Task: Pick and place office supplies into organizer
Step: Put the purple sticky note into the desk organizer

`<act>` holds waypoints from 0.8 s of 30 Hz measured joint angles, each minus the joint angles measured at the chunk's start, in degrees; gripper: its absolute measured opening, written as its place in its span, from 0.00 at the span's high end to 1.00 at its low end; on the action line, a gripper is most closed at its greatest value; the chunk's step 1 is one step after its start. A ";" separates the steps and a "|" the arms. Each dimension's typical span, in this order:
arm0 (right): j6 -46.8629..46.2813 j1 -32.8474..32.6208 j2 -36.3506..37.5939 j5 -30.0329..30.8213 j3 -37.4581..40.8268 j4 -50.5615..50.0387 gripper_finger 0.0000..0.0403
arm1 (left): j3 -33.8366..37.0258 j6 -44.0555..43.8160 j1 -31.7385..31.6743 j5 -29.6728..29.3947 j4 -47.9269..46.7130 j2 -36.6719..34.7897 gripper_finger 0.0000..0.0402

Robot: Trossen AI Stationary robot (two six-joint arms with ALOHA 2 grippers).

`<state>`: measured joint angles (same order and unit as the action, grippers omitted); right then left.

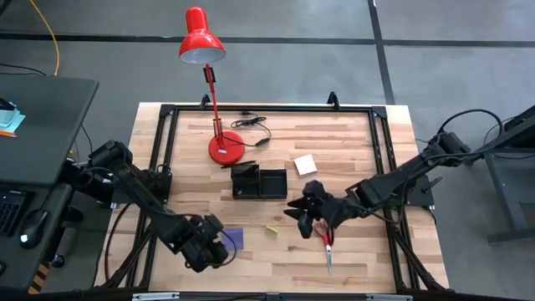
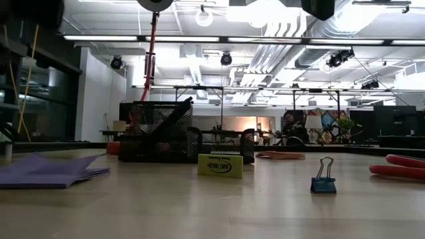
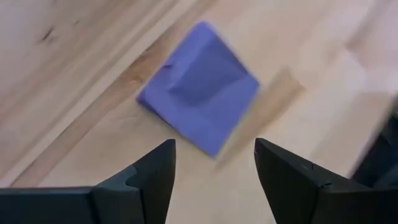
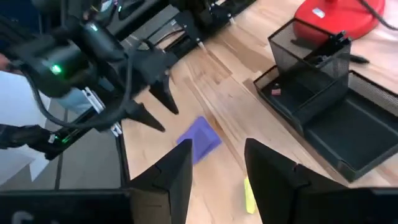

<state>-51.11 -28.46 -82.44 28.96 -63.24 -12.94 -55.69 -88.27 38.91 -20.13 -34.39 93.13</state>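
Left gripper (image 3: 211, 174), jaws spread and empty, hovers just beside the small purple square note pad (image 3: 200, 87) lying flat on the wooden worktop (image 1: 351, 142). Right gripper (image 4: 217, 171), also spread and empty, hovers near the red-handled scissors (image 1: 324, 238). A good grasp should straddle one pad edge before lifting toward the black mesh organizer (image 1: 259, 181).

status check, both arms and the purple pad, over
Left gripper open, hovering by purple note pad. Right gripper open, empty, above scissors. Organizer unobstructed.
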 joint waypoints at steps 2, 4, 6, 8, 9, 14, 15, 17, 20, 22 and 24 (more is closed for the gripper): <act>0.02 -0.58 0.22 1.08 0.00 1.14 0.66 | 0.14 -3.16 -1.03 0.06 -1.48 0.15 0.53; 0.09 -1.14 0.27 1.59 0.00 1.26 0.66 | -0.05 -6.31 -2.80 0.07 -1.02 0.94 0.55; -0.09 -1.54 0.25 2.11 0.00 1.51 0.66 | 0.21 -8.39 -4.63 1.04 -3.36 0.89 0.59; 0.00 -1.97 0.25 2.41 0.00 2.35 0.66 | -0.02 -9.08 -6.43 2.45 -1.61 1.50 0.62; 0.06 -2.10 0.25 2.55 0.00 2.85 0.66 | 0.02 -9.07 -7.13 2.93 -1.93 1.59 0.64; 0.11 -2.66 0.26 2.56 0.00 3.40 0.66 | 0.10 -9.00 -8.64 5.93 -4.00 2.38 0.70; 0.11 -2.76 0.25 2.59 0.00 3.38 0.66 | 0.06 -9.02 -8.64 6.50 -3.80 2.86 0.71; 0.11 -2.81 0.25 2.64 0.00 3.36 0.66 | 0.07 -9.01 -8.57 7.19 -4.23 3.62 0.71; 0.35 -2.89 0.24 2.71 0.00 3.29 0.66 | 0.05 -9.16 -8.54 8.23 -3.80 4.56 0.70; 0.91 -2.96 0.25 2.91 0.00 3.89 0.66 | 0.14 -9.29 -8.54 8.60 -4.31 4.73 0.68; 1.40 -2.96 0.25 2.91 0.00 3.90 0.66 | -0.05 -9.29 -8.54 8.74 -1.69 5.79 0.67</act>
<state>-49.71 -31.42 -82.19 31.87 -63.24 -9.04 -55.74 -97.56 30.37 -11.40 -36.08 98.91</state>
